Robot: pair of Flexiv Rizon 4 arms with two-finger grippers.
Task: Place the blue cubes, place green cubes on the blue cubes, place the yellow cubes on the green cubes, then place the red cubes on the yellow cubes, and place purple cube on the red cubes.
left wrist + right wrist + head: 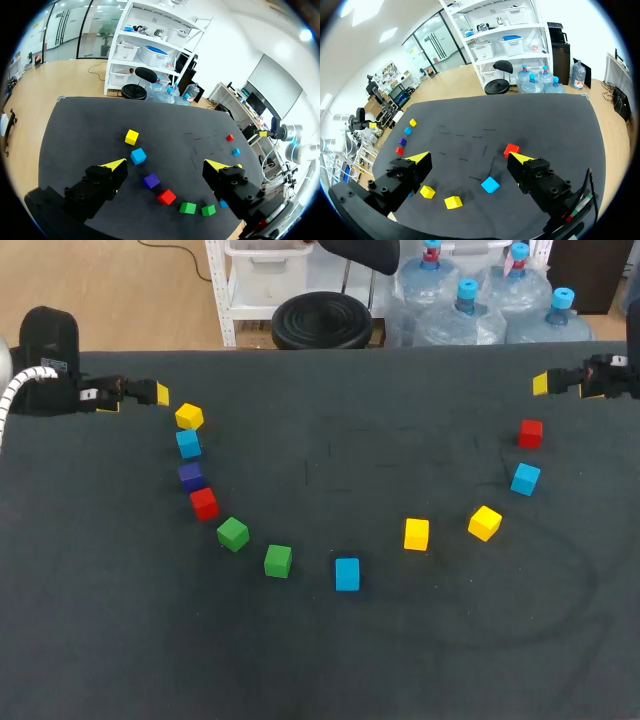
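Left gripper (pixel 167 164): spread wide, nothing held; parked at the table's (pixel 320 670) 10 o'clock.
Right gripper (pixel 470 156): spread wide, nothing held; parked at 2 o'clock.
Blue cubes (pixel 188 443) (pixel 347 574) (pixel 525 479): 9–10, 6, 3 o'clock.
Green cubes (pixel 233 533) (pixel 278 560): 8, 7 o'clock.
Yellow cubes (pixel 189 417) (pixel 416 534) (pixel 485 522): 10, 5, 4 o'clock.
Red cubes (pixel 204 503) (pixel 531 433): 8–9, 2–3 o'clock.
Purple cube (pixel 191 476): 9 o'clock, between one blue and one red.

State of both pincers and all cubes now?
Left yellow-tipped pincer: open, empty.
Right yellow-tipped pincer: open, empty.
Blue cubes: three, each single, unstacked.
Green cubes: two, each single, unstacked.
Yellow cubes: three, each single, unstacked.
Red cubes: two, each single, unstacked.
Purple cube: single, nothing on it.
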